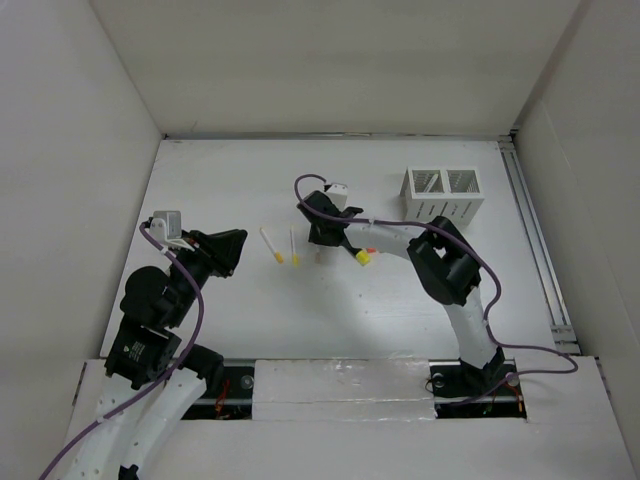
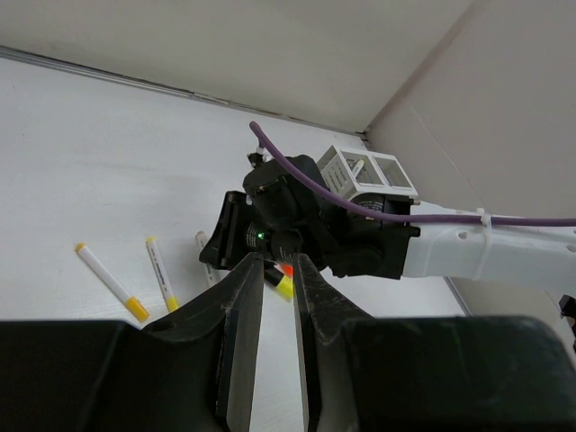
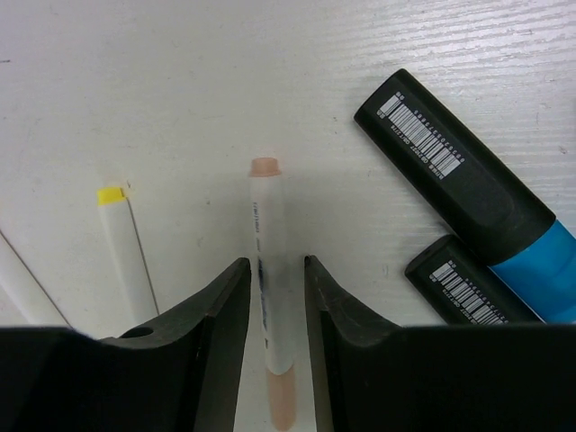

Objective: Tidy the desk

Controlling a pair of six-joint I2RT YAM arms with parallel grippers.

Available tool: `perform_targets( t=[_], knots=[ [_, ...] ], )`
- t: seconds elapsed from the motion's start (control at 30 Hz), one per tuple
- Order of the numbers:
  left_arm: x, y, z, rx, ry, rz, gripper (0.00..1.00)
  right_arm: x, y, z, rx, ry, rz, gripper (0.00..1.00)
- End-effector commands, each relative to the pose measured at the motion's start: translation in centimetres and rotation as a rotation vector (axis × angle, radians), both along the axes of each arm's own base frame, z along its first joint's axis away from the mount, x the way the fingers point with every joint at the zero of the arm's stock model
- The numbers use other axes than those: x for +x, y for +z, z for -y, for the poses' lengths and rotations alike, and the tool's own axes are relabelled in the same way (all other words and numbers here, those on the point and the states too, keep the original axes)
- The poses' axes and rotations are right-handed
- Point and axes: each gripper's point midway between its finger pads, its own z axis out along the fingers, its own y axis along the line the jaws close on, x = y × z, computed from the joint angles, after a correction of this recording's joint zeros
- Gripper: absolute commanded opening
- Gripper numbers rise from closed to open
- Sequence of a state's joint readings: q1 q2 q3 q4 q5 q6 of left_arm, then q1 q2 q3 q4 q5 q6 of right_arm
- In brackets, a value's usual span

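The white desk (image 1: 250, 320) carries several pens. My right gripper (image 3: 274, 263) is low over it, open, its jaws either side of a white pen with peach ends (image 3: 268, 234) that lies flat, with a small gap on the right. From above, the right gripper (image 1: 322, 240) sits mid-desk. My left gripper (image 2: 277, 261) hovers at the left, jaws a narrow slit apart with nothing in them; it shows in the top view as the left gripper (image 1: 235, 250). Two yellow-capped white pens (image 1: 271, 245) (image 1: 294, 247) lie between the grippers.
A white two-compartment box (image 1: 442, 192) stands at the back right. A black and blue highlighter (image 3: 459, 189) and a second black marker (image 3: 459, 292) lie right of the jaws. A yellow-tipped pen (image 3: 126, 261) lies left. A metal rail (image 1: 535, 250) runs along the right edge.
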State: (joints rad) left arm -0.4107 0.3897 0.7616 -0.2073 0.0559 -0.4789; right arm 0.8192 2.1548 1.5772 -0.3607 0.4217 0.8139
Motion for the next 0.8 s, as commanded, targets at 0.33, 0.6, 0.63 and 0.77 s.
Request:
perform_targets(
  t=[0.33, 0.6, 0.63, 0.77],
  knots=[
    [-0.4, 2.0, 0.1, -0.017, -0.013, 0.061, 0.17, 0.0, -1.2, 1.6, -0.134, 0.027, -0.031, 0.17],
    [-0.4, 2.0, 0.0, -0.017, -0.012, 0.061, 0.17, 0.3, 1.5, 0.8, -0.047, 0.033, 0.026, 0.0],
    [-0.4, 2.1, 0.0, -0.019, -0.012, 0.062, 0.17, 0.3, 2.4, 0.5, -0.019, 0.038, 0.04, 0.0],
    [-0.5, 2.1, 0.0, -0.019, -0.012, 0.065, 0.17, 0.6, 6.9, 0.2, 0.101, 0.029, 0.116, 0.0]
  ],
)
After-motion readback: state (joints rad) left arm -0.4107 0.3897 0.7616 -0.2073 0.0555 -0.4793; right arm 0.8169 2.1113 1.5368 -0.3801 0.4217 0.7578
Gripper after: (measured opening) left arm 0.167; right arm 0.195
